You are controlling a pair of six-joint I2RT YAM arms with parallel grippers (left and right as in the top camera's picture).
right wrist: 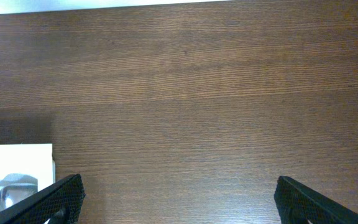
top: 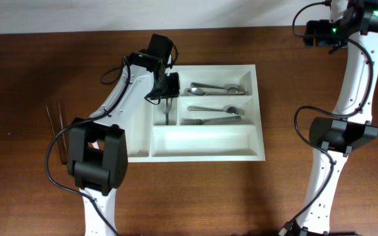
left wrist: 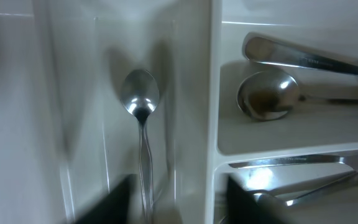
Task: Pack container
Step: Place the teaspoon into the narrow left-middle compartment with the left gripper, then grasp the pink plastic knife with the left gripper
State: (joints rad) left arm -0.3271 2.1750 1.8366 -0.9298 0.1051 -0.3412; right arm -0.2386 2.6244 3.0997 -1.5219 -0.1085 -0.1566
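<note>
Straddling a teaspoon [left wrist: 140, 99] handle, left pincer [left wrist: 180, 196] gapes wide in container [left wrist: 213, 93].

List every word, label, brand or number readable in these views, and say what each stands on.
No text can be read in any view.
Utensil handle in the container: a faint stamped mark, too blurred to read.

Wide-spread claw [right wrist: 179, 186] over table [right wrist: 197, 93]; container [right wrist: 17, 158] holds perhaps cutlery [right wrist: 8, 185].

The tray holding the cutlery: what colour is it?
The tray is plain white, clearest in the overhead view.
</note>
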